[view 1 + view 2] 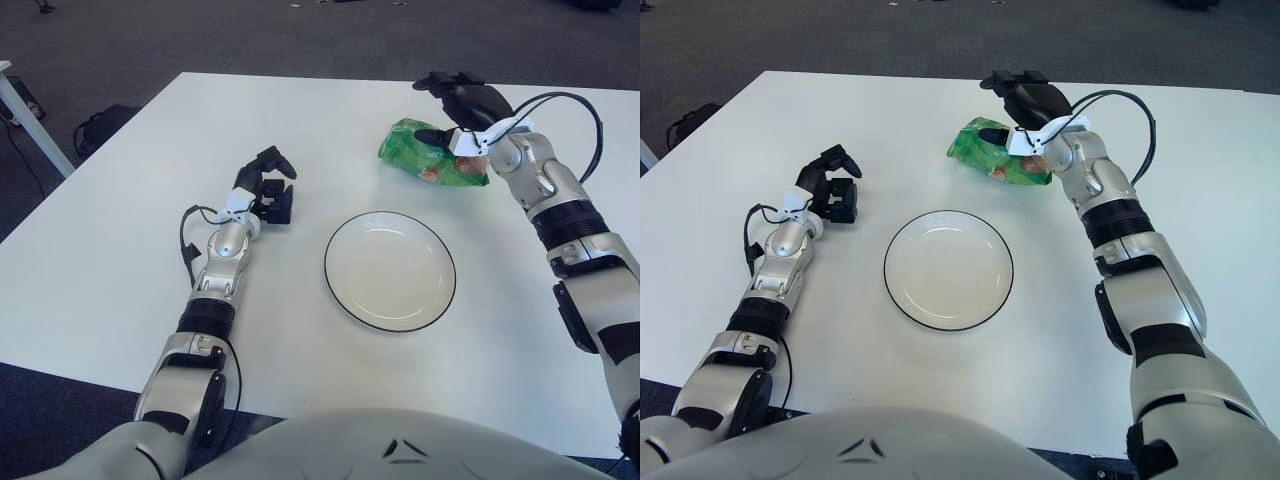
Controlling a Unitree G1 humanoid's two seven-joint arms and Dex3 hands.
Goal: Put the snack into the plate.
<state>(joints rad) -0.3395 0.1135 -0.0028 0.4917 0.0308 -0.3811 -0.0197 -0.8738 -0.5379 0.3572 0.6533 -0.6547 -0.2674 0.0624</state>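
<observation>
1. Two arms reach out over the white desk (110, 290) from the bottom of the frame, and between them, just right of centre, sits the white plate (390, 270) with its thin dark rim, nothing on it.
2. Left of the plate, at mid-frame, the left robot hand (268, 188) shows with its dark fingers loosely curled and holding nothing.
3. Further back, in the upper right, the green snack (430, 155) bag lies on the desk, beyond the plate and apart from it.
4. Right there, the right robot hand (455, 105) is over the far right end of the snack, fingers spread above and behind the bag; a thumb-like finger touches its top, but no firm grasp is visible.
</observation>
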